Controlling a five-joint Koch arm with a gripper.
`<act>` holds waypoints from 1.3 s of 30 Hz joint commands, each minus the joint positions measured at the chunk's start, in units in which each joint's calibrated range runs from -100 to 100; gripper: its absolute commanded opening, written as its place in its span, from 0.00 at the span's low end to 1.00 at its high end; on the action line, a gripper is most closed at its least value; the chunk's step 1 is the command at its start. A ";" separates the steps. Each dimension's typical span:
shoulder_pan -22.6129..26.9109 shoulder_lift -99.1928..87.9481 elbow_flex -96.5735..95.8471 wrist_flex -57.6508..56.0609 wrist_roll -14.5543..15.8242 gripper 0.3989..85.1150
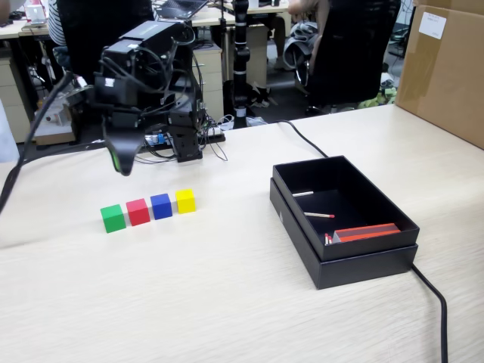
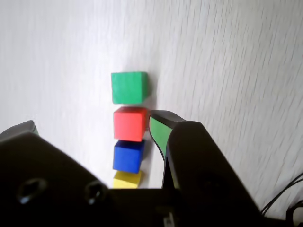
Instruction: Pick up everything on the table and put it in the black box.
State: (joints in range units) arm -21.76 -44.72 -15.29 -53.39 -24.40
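Step in hand: first pick, none boxed. Gripper [image 2: 90, 124] hovers, my jaws apart, above red cube [image 2: 129, 123] mid-row, left-centre of fixed view. Black box [image 1: 382, 261] at right. Next: move over to green cube at row's left end and descend; neighbours close, tight clearance.

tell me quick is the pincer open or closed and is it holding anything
Pincer: open and empty, in the air above the row of cubes, with the red cube between its tips in the wrist view.
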 commanded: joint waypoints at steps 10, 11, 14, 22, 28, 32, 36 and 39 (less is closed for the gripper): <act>-2.00 20.34 9.94 0.64 -2.69 0.51; -2.05 21.95 10.48 0.64 -2.69 0.51; -2.00 25.28 11.57 0.64 -2.74 0.51; -1.86 32.28 12.12 3.67 -2.74 0.51; -1.81 35.37 12.12 6.09 -2.59 0.43; -1.61 35.95 11.03 9.11 -2.05 0.20; -1.71 35.72 10.67 11.18 -2.00 0.06; -1.86 34.34 10.67 11.36 -2.00 0.06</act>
State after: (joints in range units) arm -23.52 -7.70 -7.17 -43.40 -26.79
